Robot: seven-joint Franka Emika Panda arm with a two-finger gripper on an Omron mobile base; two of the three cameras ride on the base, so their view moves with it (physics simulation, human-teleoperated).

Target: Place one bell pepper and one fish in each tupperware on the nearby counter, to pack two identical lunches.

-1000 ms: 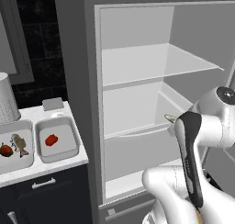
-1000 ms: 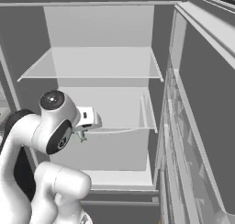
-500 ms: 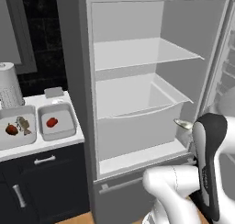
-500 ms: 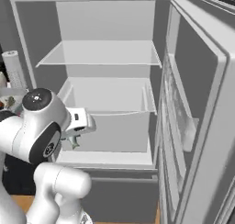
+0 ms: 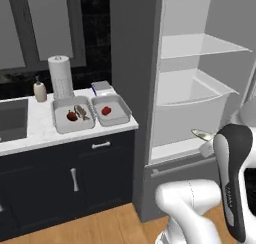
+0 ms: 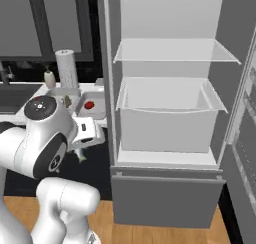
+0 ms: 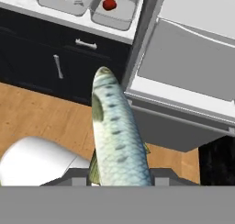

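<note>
A silver-green scaled fish (image 7: pixel 117 131) is held lengthwise in my gripper (image 7: pixel 120 175), which is shut on it; its head points toward the counter (image 5: pixel 35 130). The fish's tip (image 5: pixel 201 134) pokes out beside my arm in front of the fridge. Of two light-grey tupperwares, the left one (image 5: pixel 59 107) holds a red bell pepper (image 5: pixel 71 116) and a brownish fish (image 5: pixel 81 111). The right tupperware (image 5: pixel 120 119) holds just a red pepper (image 5: pixel 106 110). In the hand view the right tupperware (image 7: pixel 123 20) and its pepper (image 7: pixel 109 4) lie up ahead, well away from the gripper.
The fridge (image 5: pixel 192 95) stands open, with bare shelves and a drawer (image 6: pixel 167 120), its door (image 6: pixel 245 138) swung right. A paper towel roll (image 5: pixel 61 77), soap bottle (image 5: pixel 40 90), blue-and-white box (image 5: pixel 102 88) and sink (image 5: pixel 10 119) share the counter. Black cabinets (image 7: pixel 55 67) stand over wooden floor.
Both base views have swung left and pulled back from the fridge, so the counter and tupperwares now show fully. The fish stays in the shut gripper.
</note>
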